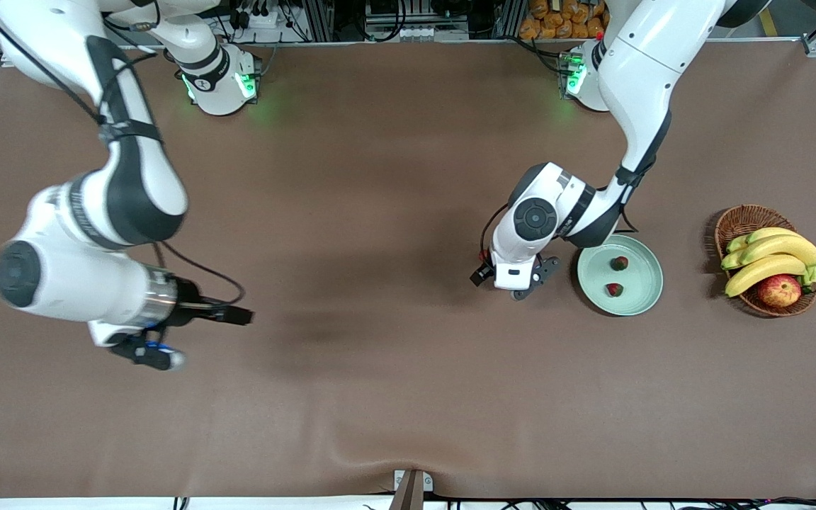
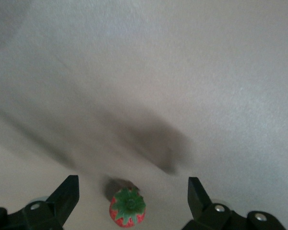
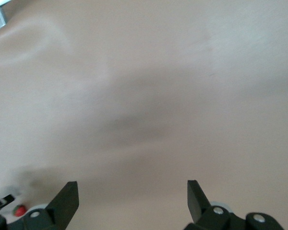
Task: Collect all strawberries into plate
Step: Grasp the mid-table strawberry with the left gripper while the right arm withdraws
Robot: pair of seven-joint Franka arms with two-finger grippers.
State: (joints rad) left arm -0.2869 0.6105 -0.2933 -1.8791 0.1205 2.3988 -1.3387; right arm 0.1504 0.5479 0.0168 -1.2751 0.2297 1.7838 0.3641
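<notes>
We are clearly seeing only two strawberries [image 1: 618, 263] [image 1: 614, 289] from the front, both lying in the plate [image 1: 645, 294], which is sitting toward the left arm's end of the table beside the basket [image 1: 734, 219] of bananas [image 1: 769, 258] and an apple [image 1: 779, 290]. The third strawberry [image 2: 127, 207] is mostly hiding under the left arm in that view; we are finding it best in the left wrist view, where it is lying on the bare table [image 1: 380, 212], leafy top up, its lower edge just inside the frame. The left gripper [image 2: 133, 201] is hovering over it just beside the plate, its fingers [image 2: 67, 194] spread wide on either side of the berry and touching nothing. The right gripper [image 3: 133, 201] is moving fast over the table toward the right arm's end, well apart from the plate, its fingers [image 3: 198, 196] also standing wide apart and holding nothing. A tiny red speck at the edge of the right wrist view is that same third strawberry.
</notes>
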